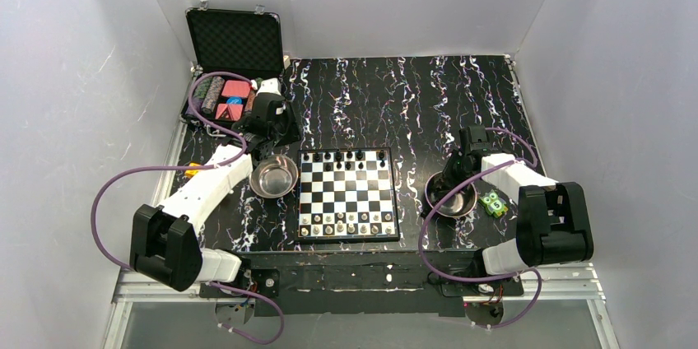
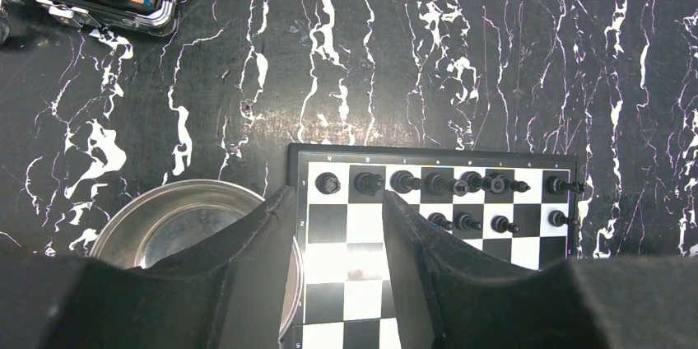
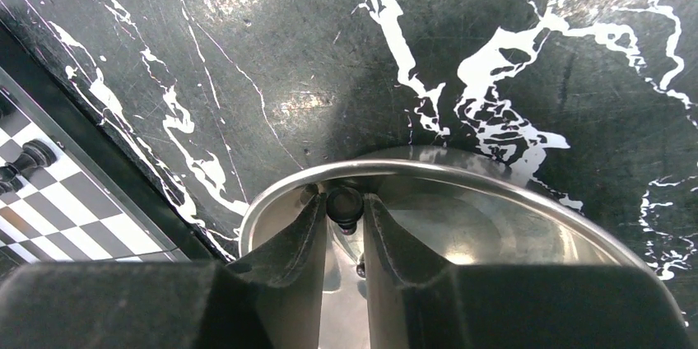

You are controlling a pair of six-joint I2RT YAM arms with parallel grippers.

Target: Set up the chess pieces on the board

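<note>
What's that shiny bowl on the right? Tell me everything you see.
The right bowl is round, shallow, polished metal with a rolled rim, sitting upright on the marbled table, just right of the board. The right hand reaches inside, its fingers pinching a black piece near the rim.

A robotics lab test cell: plain white panel walls (image 1: 370, 3) box in a black bench top veined with white marbling (image 1: 428, 94) on three sides. A bare aluminium mounting rail (image 1: 576, 271) runs along the bench's near edge. Two white-and-black robot arms, left (image 1: 202, 188) and right (image 1: 514, 174), are bolted there, with looped purple cables (image 1: 93, 209) hanging off them.
</note>
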